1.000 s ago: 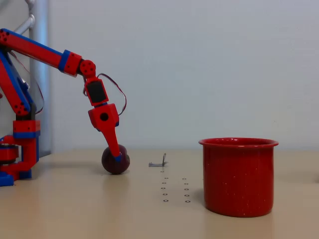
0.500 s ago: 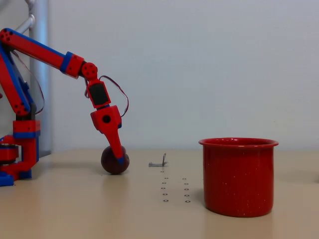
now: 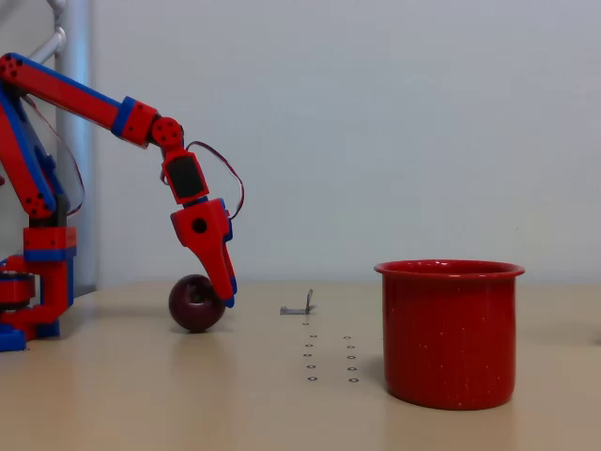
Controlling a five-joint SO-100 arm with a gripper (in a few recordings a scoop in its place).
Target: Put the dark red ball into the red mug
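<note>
**Gripper at the ball, no sure hold**

Gripper [image 3: 225, 293] first: we see it tipped steeply down at the left of the fixed view, its red finger with the blue tip reaching almost to the table [image 3: 282, 404]. From this side angle one finger covers the other, so we cannot tell whether the jaws stand wide or narrow, or whether they have anything between them.

Just left of that tip sits the ball [image 3: 196, 303], resting on the table and touching or nearly touching the finger's edge. Most of it shows clear of the finger, which we read as a sign that it is beside the gripper and not enclosed. We judge the grasp as not yet made; the steep tilt suits a pinch from above, but the tip would need to come back over the ball's middle.

Further right lies a small metal clip [image 3: 299, 306], and in front of it two short rows of tiny ring marks [image 3: 329, 358] on the tabletop.

At the right stands the mug [image 3: 449, 334], upright, mouth open upward, well apart from the ball. That leaves a lift, a carry across and a drop over the rim. A glossy round ball may roll off if nudged.
</note>
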